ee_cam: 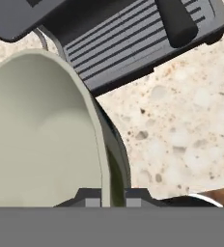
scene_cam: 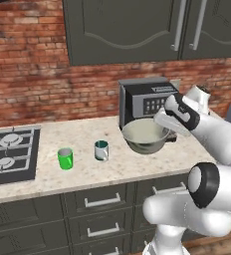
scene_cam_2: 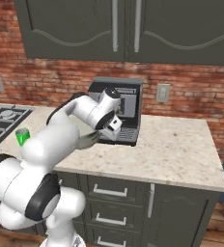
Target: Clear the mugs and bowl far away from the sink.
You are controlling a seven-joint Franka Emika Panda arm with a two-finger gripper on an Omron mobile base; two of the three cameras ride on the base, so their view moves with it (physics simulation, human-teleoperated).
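Note:
The pale grey-beige bowl (scene_cam: 145, 134) is in front of the coffee machine on the counter. My gripper (scene_cam: 168, 130) is shut on its right rim; in the hand view the rim of the bowl (ee_cam: 46, 130) runs between the fingertips of the gripper (ee_cam: 113, 198). From the right base view the arm hides most of the bowl (scene_cam_2: 88, 140). I cannot tell whether the bowl rests on the counter or hangs just above it. The silvery mug with the teal inside (scene_cam: 101, 150) and the green mug (scene_cam: 65, 158) stand left of the bowl, apart from it. The sink is out of view.
A dark coffee machine (scene_cam: 147, 102) stands right behind the bowl against the brick wall. The black gas stovetop (scene_cam: 8, 152) lies at the counter's left end. Bare speckled counter (scene_cam_2: 181, 144) stretches right of the machine to the counter's end. Cabinets hang overhead.

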